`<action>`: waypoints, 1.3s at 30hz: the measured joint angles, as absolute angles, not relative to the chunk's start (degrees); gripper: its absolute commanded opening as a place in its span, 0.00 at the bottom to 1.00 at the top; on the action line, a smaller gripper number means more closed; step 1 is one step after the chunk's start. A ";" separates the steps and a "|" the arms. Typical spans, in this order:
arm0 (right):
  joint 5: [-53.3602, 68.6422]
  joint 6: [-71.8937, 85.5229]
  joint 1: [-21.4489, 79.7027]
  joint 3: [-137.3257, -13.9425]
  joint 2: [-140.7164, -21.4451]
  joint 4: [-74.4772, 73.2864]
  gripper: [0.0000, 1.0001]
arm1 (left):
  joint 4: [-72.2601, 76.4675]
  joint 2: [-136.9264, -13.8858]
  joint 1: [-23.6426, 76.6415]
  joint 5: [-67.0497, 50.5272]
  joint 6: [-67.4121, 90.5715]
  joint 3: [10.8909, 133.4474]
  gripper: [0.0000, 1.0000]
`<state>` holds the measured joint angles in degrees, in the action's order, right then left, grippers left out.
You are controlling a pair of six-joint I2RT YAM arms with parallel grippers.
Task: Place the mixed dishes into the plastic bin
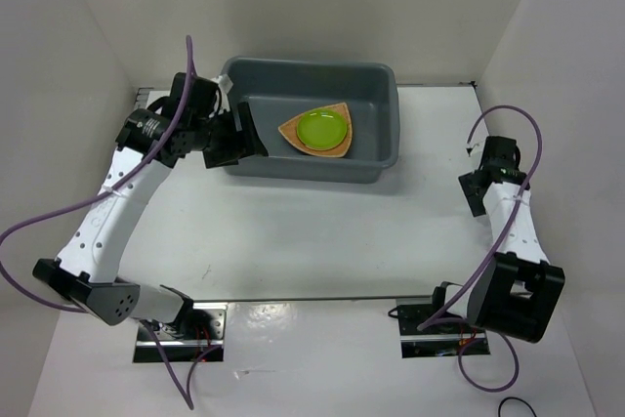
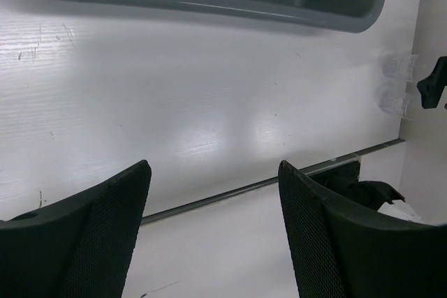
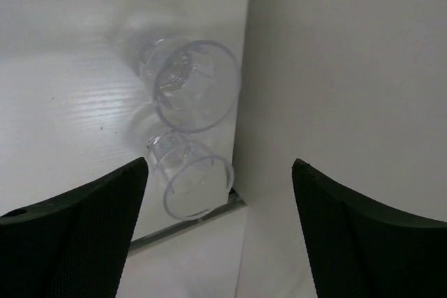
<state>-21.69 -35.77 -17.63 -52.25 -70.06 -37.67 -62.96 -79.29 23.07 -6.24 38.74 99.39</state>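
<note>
Clear cups are what I'm chasing now: the upper cup (image 3: 190, 83) and lower cup (image 3: 192, 181) are standing against the right wall. My right gripper (image 3: 220, 232) is hovering wide open, needing descent. Only overhead shows the green plate (image 1: 321, 127) on the woven plate (image 1: 342, 140) inside the bin (image 1: 376, 134). Left gripper (image 2: 213, 232) is gaping, empty.

This is a lab test cell, not a home or kitchen. Plain white walls (image 1: 88, 56) box in a white table (image 1: 312, 231) on three sides. Two arms are bolted to metal plates (image 1: 181, 331) at its near edge, with purple cables (image 1: 39, 222) looping loose from them. The only household things are a grey bin (image 1: 376, 158) holding plates and two clear cups (image 3: 192, 102) by the wall.
</note>
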 measured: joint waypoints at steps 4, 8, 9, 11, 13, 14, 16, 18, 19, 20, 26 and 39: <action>-19.18 -36.58 -18.28 -50.22 -72.31 -36.95 0.82 | -63.22 -78.06 23.05 -6.15 38.09 96.44 0.81; -16.86 -37.58 -18.63 -48.71 -73.36 -36.45 0.78 | -63.96 -77.62 23.07 -6.13 37.89 94.96 0.81; -16.40 -37.85 -18.63 -48.66 -74.02 -36.29 0.78 | -63.94 -77.54 23.05 -6.11 37.91 94.70 0.81; -15.40 -38.61 -18.68 -48.66 -75.66 -35.59 0.70 | -64.16 -77.23 23.05 -6.09 37.95 94.28 0.82; -14.13 -38.98 -18.81 -48.66 -77.45 -35.11 0.64 | -64.25 -76.93 23.05 -6.09 38.02 93.89 0.82; -13.65 -39.33 -18.87 -48.66 -78.28 -35.07 0.62 | -64.27 -76.73 23.05 -6.09 38.04 93.60 0.82; -12.51 -39.79 -19.03 -48.66 -79.35 -35.00 0.55 | -64.38 -76.42 23.05 -6.07 38.09 93.08 0.82; -11.75 -40.27 -19.05 -48.66 -80.03 -34.72 0.47 | -64.40 -76.27 23.07 -6.07 38.15 92.71 0.82; -11.44 -40.25 -19.05 -48.69 -80.38 -34.33 0.42 | -64.45 -76.16 23.05 -6.00 38.24 92.51 0.82; -11.27 -40.45 -19.05 -48.69 -80.82 -33.91 0.30 | -64.53 -76.07 23.05 -5.93 38.44 92.36 0.82; -10.22 -40.32 -19.55 -50.33 -82.56 -34.20 0.00 | -64.82 -75.53 22.94 -5.74 39.29 91.70 0.82; -11.38 -39.38 7.90 -84.29 -68.45 -39.75 0.00 | -65.10 -72.88 21.26 -5.37 39.31 87.35 0.82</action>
<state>-11.38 -39.38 7.90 -84.29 -68.45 -39.75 -65.10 -72.88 21.26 -5.37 39.31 87.35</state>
